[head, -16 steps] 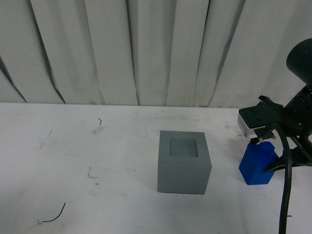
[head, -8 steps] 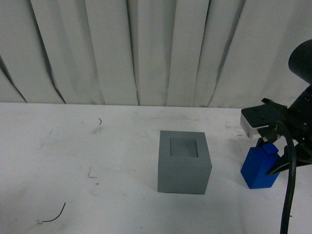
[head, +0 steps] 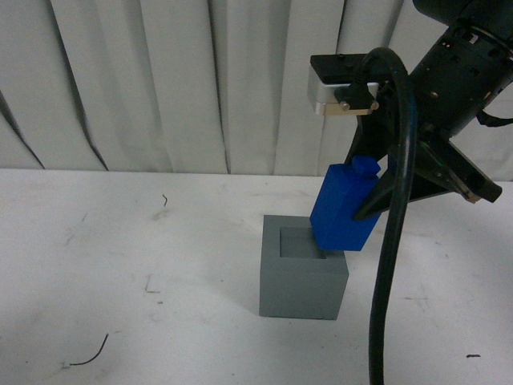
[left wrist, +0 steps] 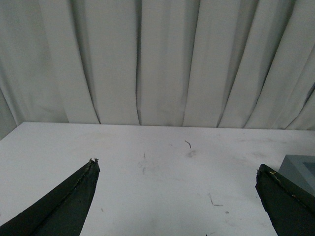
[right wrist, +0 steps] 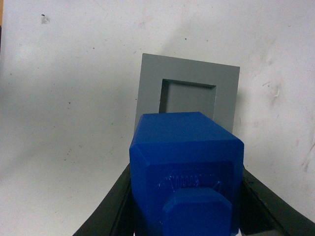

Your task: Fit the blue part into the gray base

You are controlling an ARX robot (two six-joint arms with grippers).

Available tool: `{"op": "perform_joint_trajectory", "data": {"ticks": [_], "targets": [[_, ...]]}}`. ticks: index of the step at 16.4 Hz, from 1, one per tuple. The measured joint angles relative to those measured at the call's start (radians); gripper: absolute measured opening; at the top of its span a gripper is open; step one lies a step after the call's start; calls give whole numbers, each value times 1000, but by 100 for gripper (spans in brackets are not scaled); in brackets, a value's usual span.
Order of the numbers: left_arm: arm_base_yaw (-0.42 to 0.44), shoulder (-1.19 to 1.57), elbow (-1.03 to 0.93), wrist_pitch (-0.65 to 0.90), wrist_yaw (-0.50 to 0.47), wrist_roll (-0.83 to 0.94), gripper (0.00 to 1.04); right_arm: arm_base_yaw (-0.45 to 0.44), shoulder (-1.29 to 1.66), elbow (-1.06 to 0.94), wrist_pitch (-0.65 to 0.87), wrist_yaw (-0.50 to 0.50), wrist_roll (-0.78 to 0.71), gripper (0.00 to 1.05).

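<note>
**A:** Since the blue block [head: 345, 210] hangs tilted over the hole in the gray cube [head: 303, 277], is it in?

**B:** Nope. Right tool [right wrist: 186, 172] clamps it; lowering's left. Left tool [left wrist: 177, 166] gapes, empty.

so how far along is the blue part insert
Done: the blue part is gripped in the right pincer, off the table. In hand: it hangs tilted above the gray base, lower end near the right edge of the recess. Left: straighten it, lower it into the empty recess, release. The left pincer is open, holding nothing.
</note>
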Motion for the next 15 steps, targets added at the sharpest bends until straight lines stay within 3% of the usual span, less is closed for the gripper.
{"op": "perform_joint_trajectory", "data": {"ticks": [3, 15], "targets": [[0, 0, 0, 0, 0, 0, 98, 71, 67, 52, 33, 16, 95, 47], [0, 0, 0, 1, 0, 0, 98, 76, 115, 102, 34, 46, 105, 47]]}}
